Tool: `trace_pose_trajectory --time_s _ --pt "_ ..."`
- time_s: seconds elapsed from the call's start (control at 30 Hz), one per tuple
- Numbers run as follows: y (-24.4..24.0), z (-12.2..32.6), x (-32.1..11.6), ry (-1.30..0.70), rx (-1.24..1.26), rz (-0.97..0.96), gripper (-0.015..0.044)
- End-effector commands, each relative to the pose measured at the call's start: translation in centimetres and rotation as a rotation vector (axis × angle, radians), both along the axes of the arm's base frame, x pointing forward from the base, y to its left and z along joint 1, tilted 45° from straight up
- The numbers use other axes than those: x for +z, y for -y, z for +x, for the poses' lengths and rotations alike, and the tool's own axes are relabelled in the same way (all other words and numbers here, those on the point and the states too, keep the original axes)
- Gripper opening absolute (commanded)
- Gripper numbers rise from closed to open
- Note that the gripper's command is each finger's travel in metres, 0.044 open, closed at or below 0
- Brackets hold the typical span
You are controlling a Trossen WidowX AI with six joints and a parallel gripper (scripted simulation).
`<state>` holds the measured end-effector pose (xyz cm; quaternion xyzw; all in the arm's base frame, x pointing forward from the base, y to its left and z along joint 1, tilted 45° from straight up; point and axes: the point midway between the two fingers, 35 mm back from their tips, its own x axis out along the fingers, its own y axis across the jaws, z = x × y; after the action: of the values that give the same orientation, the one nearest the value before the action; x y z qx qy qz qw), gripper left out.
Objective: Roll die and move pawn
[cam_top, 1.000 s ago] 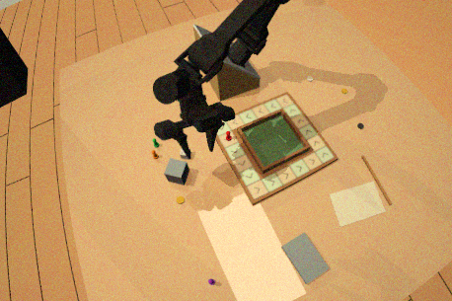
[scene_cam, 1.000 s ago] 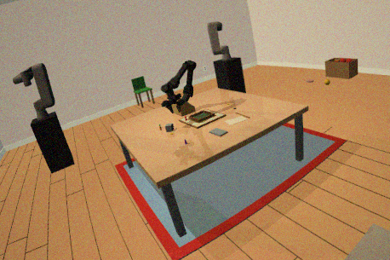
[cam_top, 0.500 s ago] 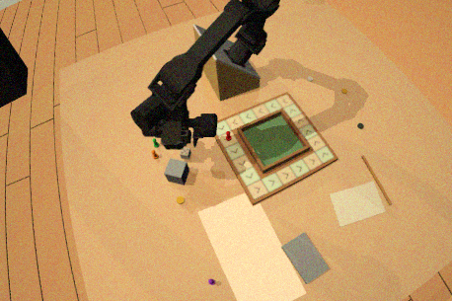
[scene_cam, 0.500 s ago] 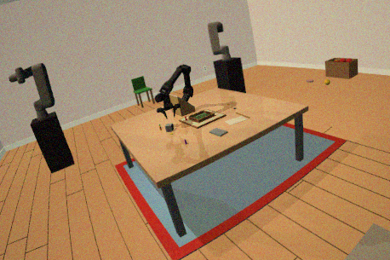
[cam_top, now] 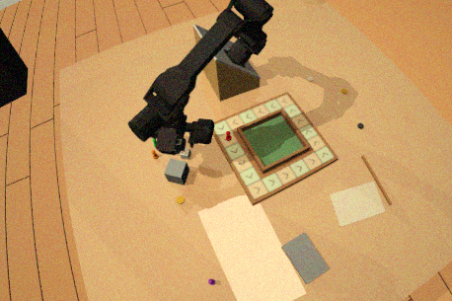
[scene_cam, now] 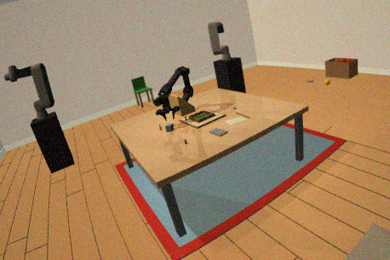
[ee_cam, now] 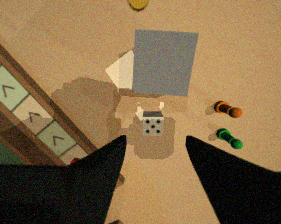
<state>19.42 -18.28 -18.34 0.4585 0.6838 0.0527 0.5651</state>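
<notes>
The white die point(cam_top: 185, 153) point(ee_cam: 153, 126) rests on the table with several dark pips on its upper face. My gripper point(ee_cam: 155, 139) point(scene_cam: 169, 118) is open and empty, pointing down above the die, with the die between and slightly beyond the fingertips in the wrist view. The board point(cam_top: 249, 176) point(ee_cam: 8, 90) lies beside the arm, its squares marked with arrows. Its green dice tray point(cam_top: 271, 134) holds nothing visible. The red pawn point(cam_top: 228, 135) stands on the ring's side nearest the gripper, close to a corner; only a sliver of it point(ee_cam: 74, 161) shows in the wrist view.
A grey cube point(cam_top: 176, 172) point(ee_cam: 166, 62) stands close to the die. An orange pawn point(cam_top: 155, 154) point(ee_cam: 228, 109) and a green pawn point(ee_cam: 229, 139) stand on the die's other side. A yellow disc point(cam_top: 181, 199) lies past the cube. A tall angled panel point(cam_top: 239, 82) stands behind the board.
</notes>
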Motion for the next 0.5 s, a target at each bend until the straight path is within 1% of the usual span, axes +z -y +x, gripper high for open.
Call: trace_pose_trajectory --time_s 0.0,0.47 --pt "-0.8 0.0 -0.8 -0.005 -0.003 0.002 0.0275" --pt "-2.3 0.1 -2.3 -0.005 -0.003 0.003 0.0275"
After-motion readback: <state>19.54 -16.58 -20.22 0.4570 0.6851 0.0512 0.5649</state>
